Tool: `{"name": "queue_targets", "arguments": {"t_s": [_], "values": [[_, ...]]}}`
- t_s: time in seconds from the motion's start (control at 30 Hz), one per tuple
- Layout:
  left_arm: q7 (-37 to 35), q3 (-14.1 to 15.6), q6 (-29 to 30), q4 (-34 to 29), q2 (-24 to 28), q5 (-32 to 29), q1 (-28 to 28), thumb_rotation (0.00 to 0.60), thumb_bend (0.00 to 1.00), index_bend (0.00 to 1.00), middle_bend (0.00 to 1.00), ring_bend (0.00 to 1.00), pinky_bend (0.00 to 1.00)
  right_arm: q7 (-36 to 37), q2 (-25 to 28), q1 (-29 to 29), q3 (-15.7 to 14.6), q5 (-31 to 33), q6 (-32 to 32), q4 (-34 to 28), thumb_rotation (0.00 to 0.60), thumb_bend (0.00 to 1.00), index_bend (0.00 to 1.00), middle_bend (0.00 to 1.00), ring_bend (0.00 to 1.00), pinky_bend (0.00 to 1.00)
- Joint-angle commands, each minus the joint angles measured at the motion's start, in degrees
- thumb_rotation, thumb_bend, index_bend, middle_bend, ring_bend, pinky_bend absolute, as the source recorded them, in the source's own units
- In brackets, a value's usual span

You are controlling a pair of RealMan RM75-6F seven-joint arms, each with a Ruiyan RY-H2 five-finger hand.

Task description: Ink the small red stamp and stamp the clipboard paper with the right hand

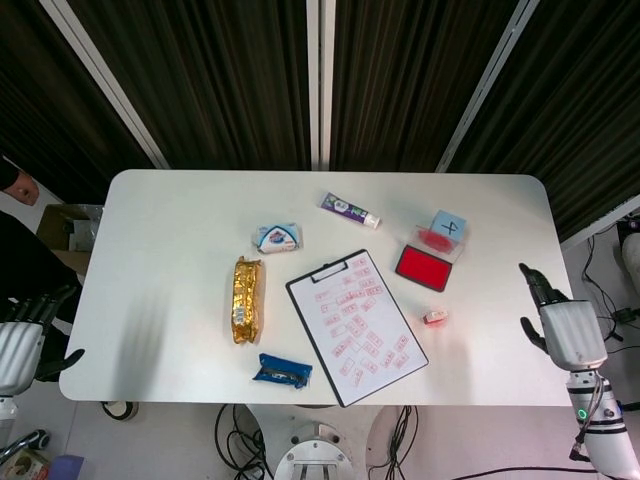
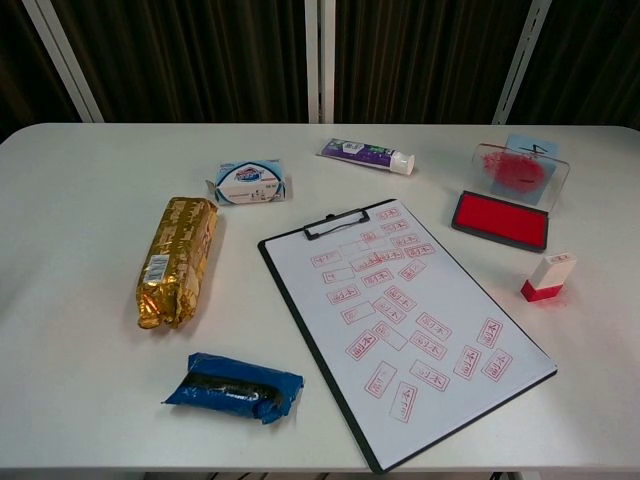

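Observation:
The small red stamp stands alone on the table, right of the clipboard and just in front of the open red ink pad. In the head view the small red stamp sits between the clipboard and the table's right side. The clipboard paper carries several red stamp marks. My right hand is above the table's right edge, fingers apart, holding nothing. My left hand hangs off the left edge, also empty. Neither hand appears in the chest view.
A gold packet, a blue wrapped packet, a small white-blue box and a toothpaste tube lie around the clipboard. The ink pad's clear lid stands propped behind it. A cardboard box sits off the left edge.

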Motion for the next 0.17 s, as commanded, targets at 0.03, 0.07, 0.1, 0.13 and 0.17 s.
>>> {"name": "queue_targets", "arguments": {"t_s": [0.03,0.07,0.1,0.13,0.17], "values": [[0.70,-0.18,0.15,-0.28,0.11,0.07,-0.09,0.600,0.00,0.16,0.17,0.16,0.25,-3.16,1.75,-3.79,1.44,7.04,-2.02,-1.16,0.600,0.18,0.00,0.00,0.00,0.00],[0.90,-0.20,0.12,-0.36,0.14,0.03,-0.10,0.600,0.00,0.16,0.17,0.16,0.25,-2.01,1.15,-4.24,1.66,7.17,-1.62,-0.20,0.600,0.18,0.00,0.00,0.00,0.00],[1.05,-0.19,0.01,-0.50,0.21,-0.03,-0.13,0.600,0.00,0.16,0.17,0.16,0.25,-0.67,0.36,-4.80,1.85,7.25,-1.19,1.13,0.600,0.18,0.00,0.00,0.00,0.00],[1.12,-0.18,-0.09,-0.60,0.30,-0.08,-0.15,0.600,0.00,0.16,0.17,0.16,0.25,0.18,-0.09,-5.17,1.90,7.36,-1.11,1.85,0.600,0.18,0.00,0.00,0.00,0.00],[1.19,-0.18,-0.18,-0.69,0.38,-0.12,-0.18,0.600,0.00,0.16,0.17,0.16,0.25,0.87,-0.41,-5.48,1.98,7.47,-1.07,2.31,0.600,0.18,0.00,0.00,0.00,0.00]]}}
